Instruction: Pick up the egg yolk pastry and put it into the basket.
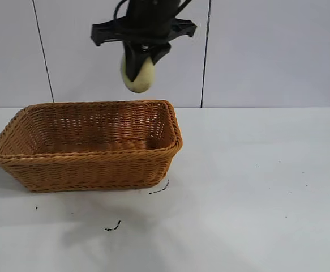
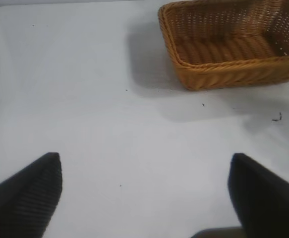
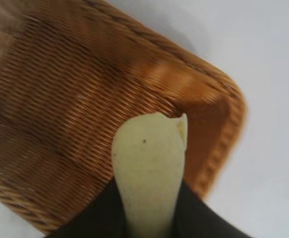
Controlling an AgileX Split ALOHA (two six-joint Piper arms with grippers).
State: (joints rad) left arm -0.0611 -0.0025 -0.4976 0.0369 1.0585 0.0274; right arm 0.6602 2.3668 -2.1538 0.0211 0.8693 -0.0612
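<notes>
My right gripper [image 1: 141,68] hangs high above the right rear part of the basket [image 1: 91,170] and is shut on the egg yolk pastry [image 1: 138,77], a pale yellow-green puck held edge-on. In the right wrist view the pastry [image 3: 149,168] sits pinched between the black fingers [image 3: 203,218], with the basket's woven floor [image 3: 60,99] and a corner below it. My left gripper [image 2: 144,171] is open and empty over bare white table, with the basket [image 2: 223,74] far off from it. The left arm does not show in the exterior view.
The white table [image 1: 255,187] stretches to the right of the basket and in front of it. Small dark specks [image 1: 112,228] lie in front of the basket. A grey panelled wall [image 1: 266,51] stands behind.
</notes>
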